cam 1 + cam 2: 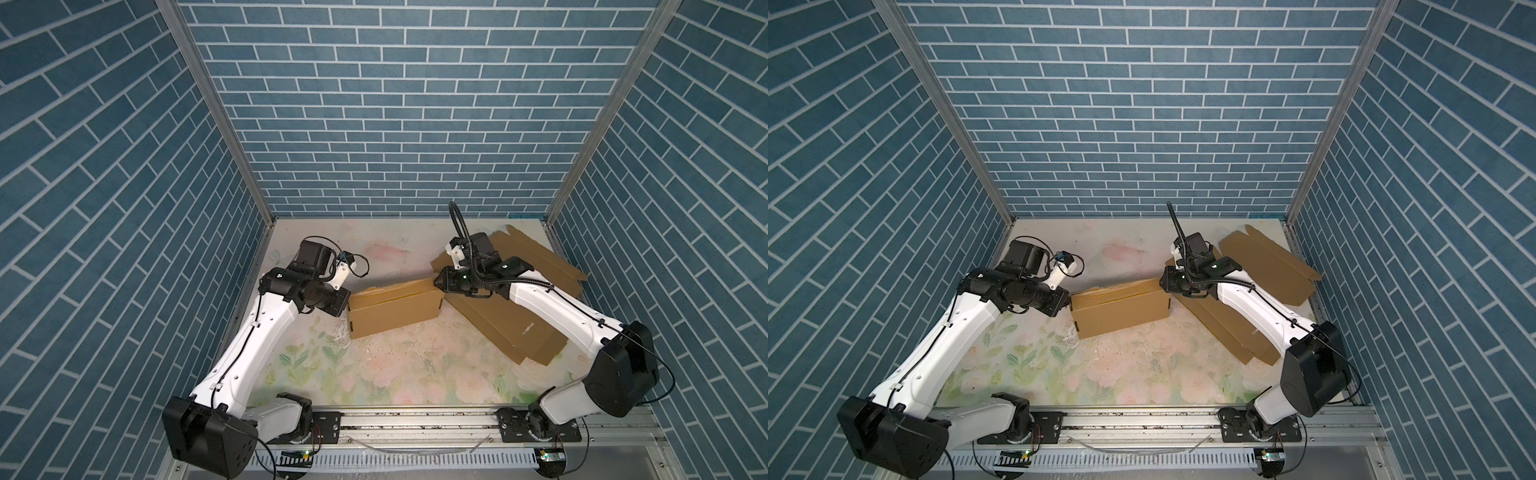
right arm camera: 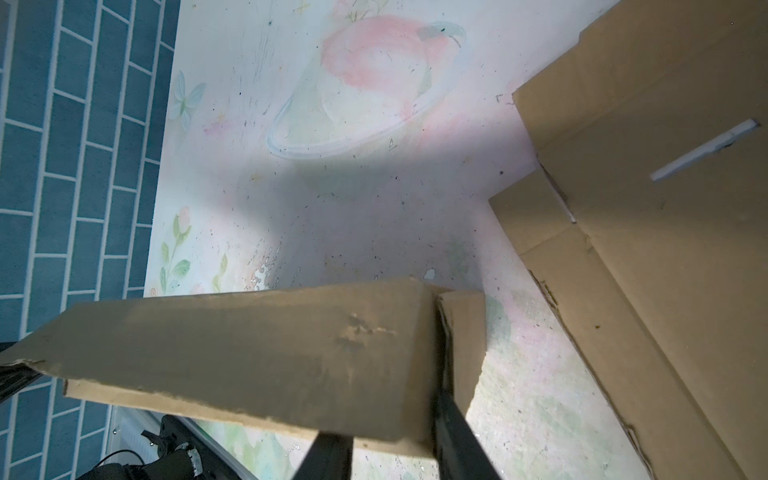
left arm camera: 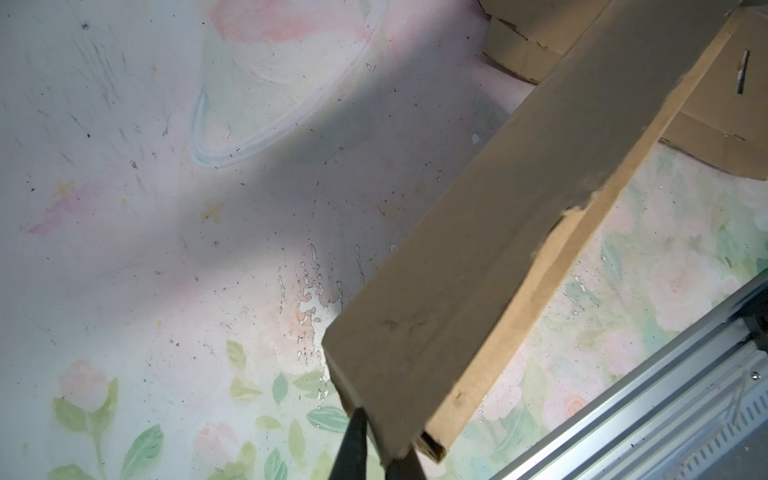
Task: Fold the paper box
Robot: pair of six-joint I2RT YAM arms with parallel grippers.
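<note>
Left wrist, jaws pinching paper box (image 3: 498, 249) corner

The paper box (image 1: 395, 311) stands mid-way across the table (image 1: 395, 374), between the left gripper (image 1: 345, 303) at its left end and the right gripper (image 1: 437, 286) at its far right corner. Flat cardboard sheets (image 1: 511, 332) lie to its right, beneath the right arm. Another cardboard sheet (image 1: 536, 253) lies in the far right corner.

Plain brown paper box (image 1: 395, 318) between the black fingers (image 3: 353, 444); beneath them the desk (image 1: 395, 374) is pale with pink roses and green leaves; walls (image 1: 395, 104) blue brick, white lines.
</note>
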